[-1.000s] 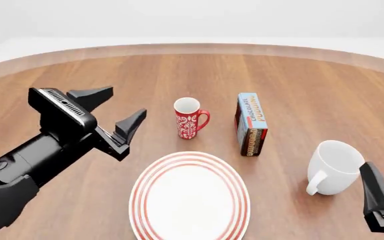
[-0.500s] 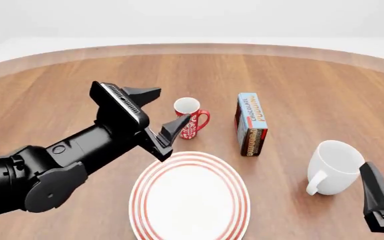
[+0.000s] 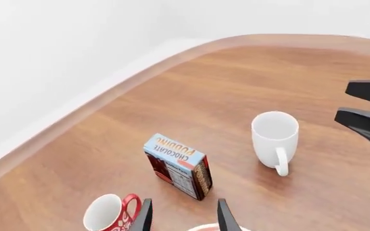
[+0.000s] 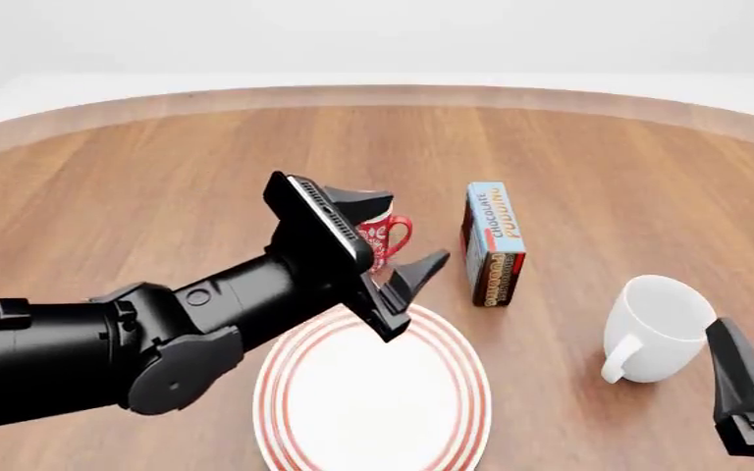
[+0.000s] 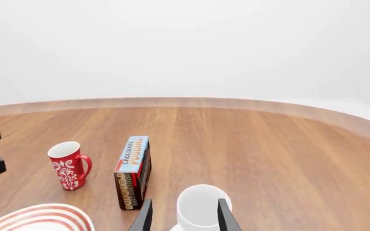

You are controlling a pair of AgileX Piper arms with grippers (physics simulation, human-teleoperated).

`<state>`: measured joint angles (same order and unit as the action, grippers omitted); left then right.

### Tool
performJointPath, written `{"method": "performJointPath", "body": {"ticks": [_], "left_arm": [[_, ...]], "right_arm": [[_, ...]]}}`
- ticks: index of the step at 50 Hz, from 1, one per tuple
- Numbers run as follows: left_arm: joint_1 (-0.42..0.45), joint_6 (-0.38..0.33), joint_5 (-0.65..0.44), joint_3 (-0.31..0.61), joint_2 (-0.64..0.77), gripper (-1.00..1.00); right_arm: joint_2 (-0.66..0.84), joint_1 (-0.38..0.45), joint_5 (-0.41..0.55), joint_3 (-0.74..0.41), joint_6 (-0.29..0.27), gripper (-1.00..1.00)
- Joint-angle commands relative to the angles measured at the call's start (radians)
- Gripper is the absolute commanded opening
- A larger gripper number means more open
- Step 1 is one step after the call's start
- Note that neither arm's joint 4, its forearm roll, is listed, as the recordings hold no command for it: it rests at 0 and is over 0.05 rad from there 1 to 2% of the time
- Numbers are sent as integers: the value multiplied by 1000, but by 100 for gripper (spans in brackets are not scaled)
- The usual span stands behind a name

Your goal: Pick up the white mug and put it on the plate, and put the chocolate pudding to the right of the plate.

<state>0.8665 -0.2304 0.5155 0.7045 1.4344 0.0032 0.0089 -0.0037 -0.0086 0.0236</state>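
The white mug point(image 4: 659, 324) stands at the right of the table, its handle toward the front. Just in front of it, at the frame's lower right corner, is my right gripper point(image 4: 741, 388). The right wrist view shows this gripper point(image 5: 183, 219) open, with the white mug point(image 5: 198, 209) just ahead of its fingers. The red-ringed plate point(image 4: 462, 392) lies at the front centre. Beyond it the chocolate pudding point(image 4: 493, 240) stands upright. My left gripper point(image 4: 419, 227) is open and empty above the plate's far edge. In the left wrist view this gripper point(image 3: 183, 219) faces the chocolate pudding point(image 3: 178, 166) and the white mug point(image 3: 275, 137).
A small red mug with a white floral pattern point(image 4: 385, 235) stands left of the pudding box, partly hidden behind my left gripper. The table's curved wooden rim point(image 4: 377, 95) runs along the back.
My left arm has swung right from the table's left side to above the plate's far edge, in front of the red mug. The right arm and all objects have stayed put.
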Motion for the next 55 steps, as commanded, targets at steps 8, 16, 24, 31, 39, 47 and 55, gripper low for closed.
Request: {"method": "performJointPath", "body": {"ticks": [8, 16, 24, 31, 39, 47, 55], "left_arm": [[91, 44, 9, 62, 82, 100], [130, 91, 14, 87, 114, 100], [161, 125, 13, 108, 142, 100], [181, 152, 11, 127, 162, 100], [199, 187, 7, 162, 198, 100], [235, 203, -3, 194, 233, 100], [253, 226, -6, 218, 267, 100]], "right_arm": [[0, 1, 0, 0, 0, 100], [0, 0, 0, 0, 0, 100], [0, 0, 0, 0, 0, 100], [0, 0, 0, 0, 0, 100], [0, 0, 0, 0, 0, 100], [1, 9, -1, 3, 7, 100], [1, 9, -2, 3, 6, 100]]}}
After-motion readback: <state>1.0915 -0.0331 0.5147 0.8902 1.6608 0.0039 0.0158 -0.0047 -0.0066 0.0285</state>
